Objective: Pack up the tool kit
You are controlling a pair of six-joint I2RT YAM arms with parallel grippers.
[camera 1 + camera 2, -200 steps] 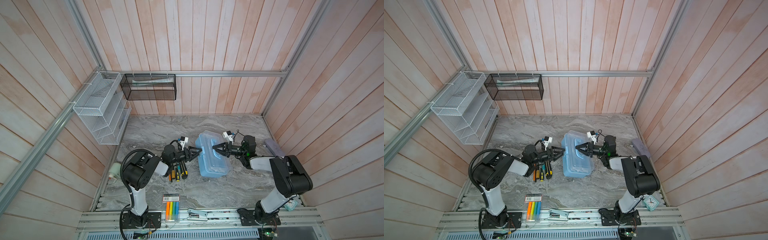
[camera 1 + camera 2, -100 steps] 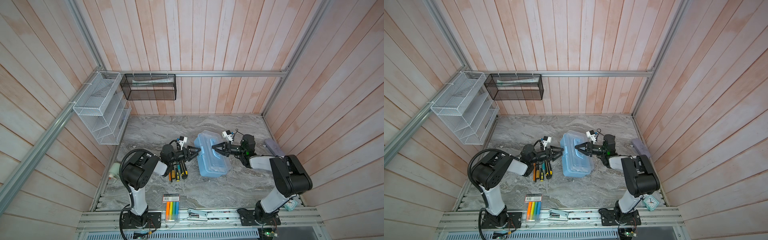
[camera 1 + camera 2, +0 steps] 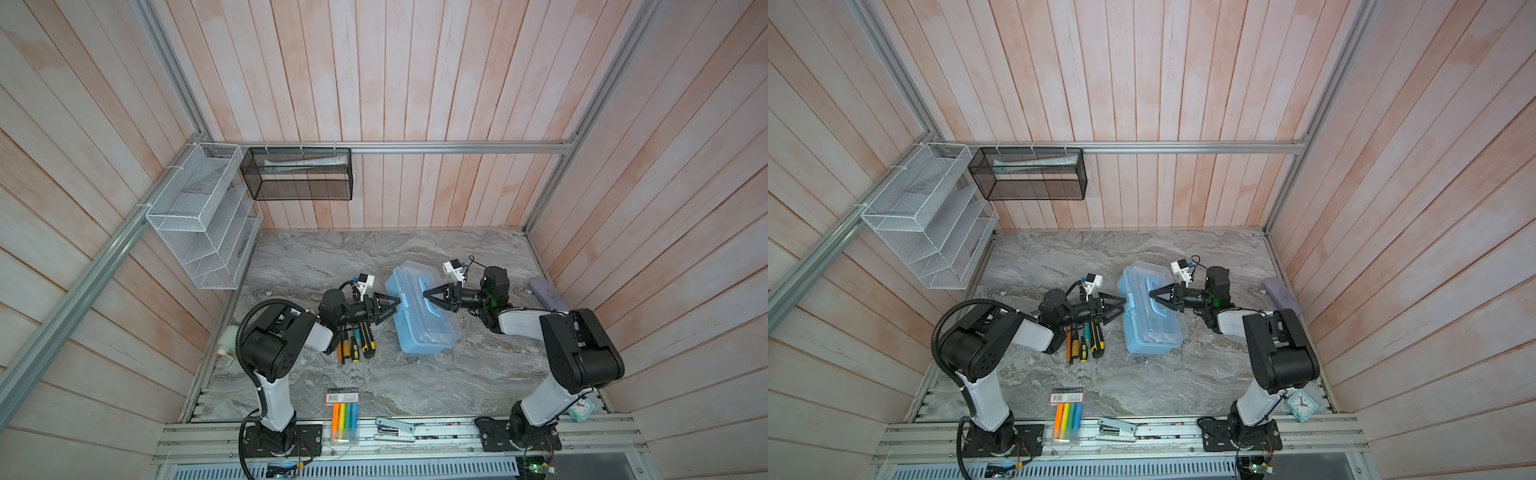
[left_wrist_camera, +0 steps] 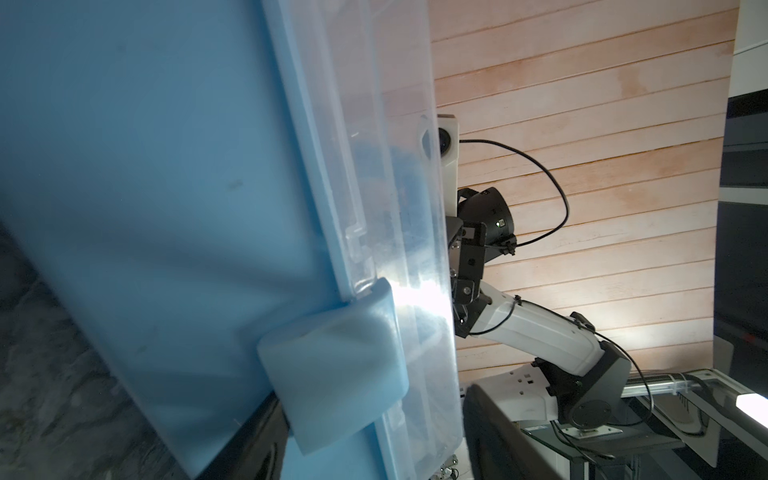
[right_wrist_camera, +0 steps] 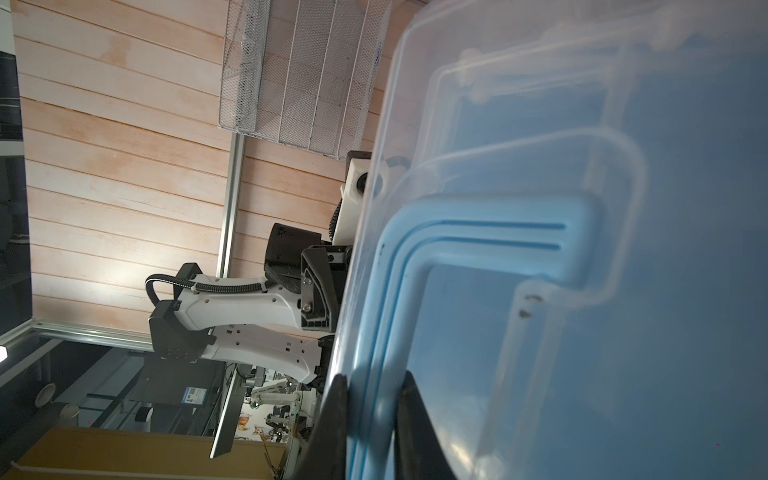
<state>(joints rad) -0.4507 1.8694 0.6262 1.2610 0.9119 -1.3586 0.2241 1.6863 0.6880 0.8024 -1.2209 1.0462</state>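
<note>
Right hand [image 3: 425,293] clenched on handle [image 5: 478,232] of tool kit [image 3: 432,332]; left hand [image 3: 395,308] spread beside latch [image 4: 332,365]. Probably light, stiff, slick plastic (carry by handle).

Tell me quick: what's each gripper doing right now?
Left gripper: open, at the side latch of the tool kit, not closed on it.
Right gripper: shut on the blue handle.

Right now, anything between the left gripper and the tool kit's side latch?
Nothing visible. The left gripper is open right at the latch on the tool kit. The loose hand tools lie back by that arm, outside the gap. The right gripper is shut on the handle.
</note>
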